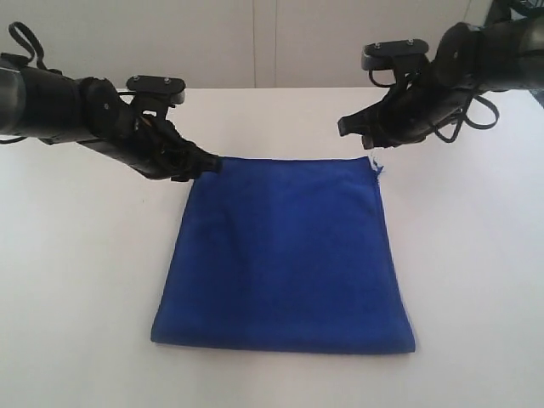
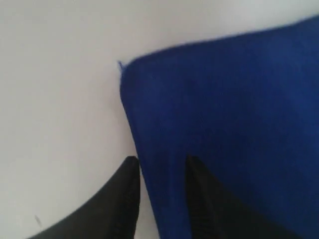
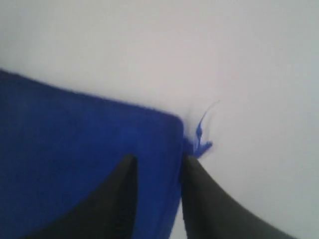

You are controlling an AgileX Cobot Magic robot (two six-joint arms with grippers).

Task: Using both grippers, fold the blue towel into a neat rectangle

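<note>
The blue towel (image 1: pixel 285 255) lies flat on the white table (image 1: pixel 85 272), folded into a rough rectangle, wider at the near edge. My left gripper (image 1: pixel 211 164) is in the air near its far left corner. In the left wrist view this gripper (image 2: pixel 162 167) stands open, its two fingers straddling the edge of the towel (image 2: pixel 229 109). My right gripper (image 1: pixel 347 126) hovers just above and behind the far right corner. It is open (image 3: pixel 157 164) over the towel (image 3: pixel 75 144), with the thread loop (image 3: pixel 202 139) beside one finger. Neither gripper holds the cloth.
The white table runs out on all sides of the towel, with a pale wall (image 1: pixel 272 42) behind its far edge. Black cables (image 1: pixel 476 110) hang from the right arm.
</note>
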